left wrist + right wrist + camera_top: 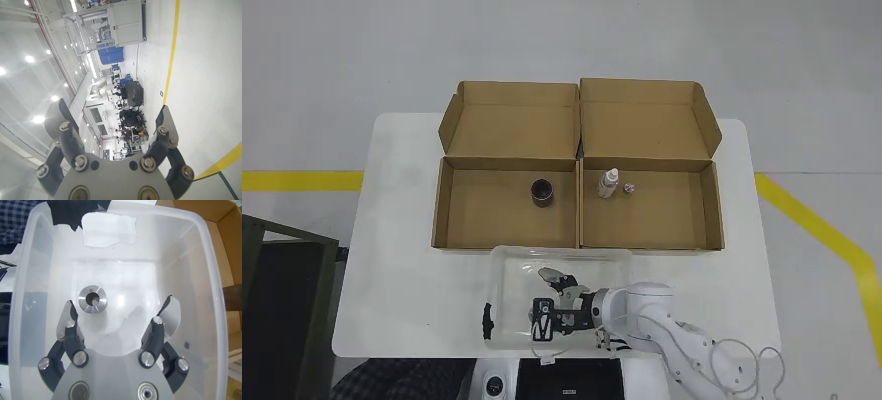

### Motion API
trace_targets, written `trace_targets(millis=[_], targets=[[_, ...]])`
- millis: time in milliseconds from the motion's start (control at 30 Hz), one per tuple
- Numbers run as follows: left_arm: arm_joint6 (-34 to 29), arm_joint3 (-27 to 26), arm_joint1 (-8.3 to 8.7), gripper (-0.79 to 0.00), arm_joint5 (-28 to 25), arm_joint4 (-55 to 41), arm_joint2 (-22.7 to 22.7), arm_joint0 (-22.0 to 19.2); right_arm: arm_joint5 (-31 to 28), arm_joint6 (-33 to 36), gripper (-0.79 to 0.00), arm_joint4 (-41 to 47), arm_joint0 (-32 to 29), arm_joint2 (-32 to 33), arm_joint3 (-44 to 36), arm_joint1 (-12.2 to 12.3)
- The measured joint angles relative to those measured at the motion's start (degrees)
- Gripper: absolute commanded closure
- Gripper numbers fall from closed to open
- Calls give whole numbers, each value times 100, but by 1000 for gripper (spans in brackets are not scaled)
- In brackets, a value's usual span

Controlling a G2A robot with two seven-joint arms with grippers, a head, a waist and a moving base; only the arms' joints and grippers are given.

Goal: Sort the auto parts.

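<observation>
A silver metal bushing [92, 301] with a centre hole lies on the floor of the clear plastic bin [191, 262]. My right gripper [121, 307] hangs open inside the bin, and the bushing sits just ahead of one fingertip [70, 311], not between the jaws. In the top view this gripper [550, 300] is over the bin [504, 262] at the table's front. The left cardboard box [457, 215] holds a dark cylindrical part [542, 191]. The right box [682, 215] holds a pale bottle-shaped part [609, 183] and a tiny part [630, 187]. My left gripper [113, 111] is open and holds nothing, facing the room.
Both boxes stand side by side behind the bin with lids folded back. A piece of black tape [487, 320] sits on the bin's left end. The white table [392, 250] has free room at both sides of the boxes.
</observation>
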Motion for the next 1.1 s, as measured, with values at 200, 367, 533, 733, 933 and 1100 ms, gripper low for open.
trace_targets(millis=[200,367,533,733,933,1100], targets=[[0,0,0,-785,0,0,0,0,-92,90,-474,161,199,-196,229,-59],[0,0,0,-785,0,0,0,0,-158,126,-311,297,358,-369,422,-113],[0,0,0,-785,0,0,0,0,-253,120,0,458,472,-465,547,-146],[0,0,0,-785,0,0,0,0,-307,12,0,737,556,-433,593,-158],[0,0,0,-785,0,0,0,0,-360,-153,0,1204,537,-194,511,-118],[0,0,0,-785,0,0,0,0,-374,-369,0,1651,457,114,364,-60]])
